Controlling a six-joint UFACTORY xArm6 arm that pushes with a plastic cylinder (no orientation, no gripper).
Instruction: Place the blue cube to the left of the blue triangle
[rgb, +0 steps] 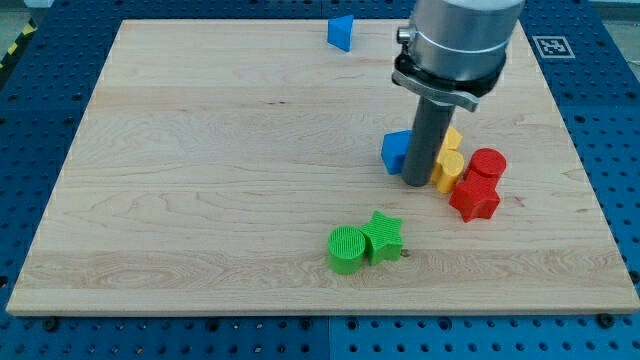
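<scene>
My tip (417, 183) seemingly touches the blue cube (396, 152) on its right.

A yellow block (451, 137) and a second yellow block (449, 169) stand stacked in the view just to the right of my tip (416, 184), the lower one touching the rod's side. Past them, further right of my tip, a red cylinder (488, 163) touches a red star (475, 198) sitting just below it. Below and left of my tip, well apart from it, a green star (383, 237) touches a green cylinder (348, 249) on its left. All rest on a pale wooden tabletop (200, 200), ringed by a blue perforated base (30, 140).
</scene>
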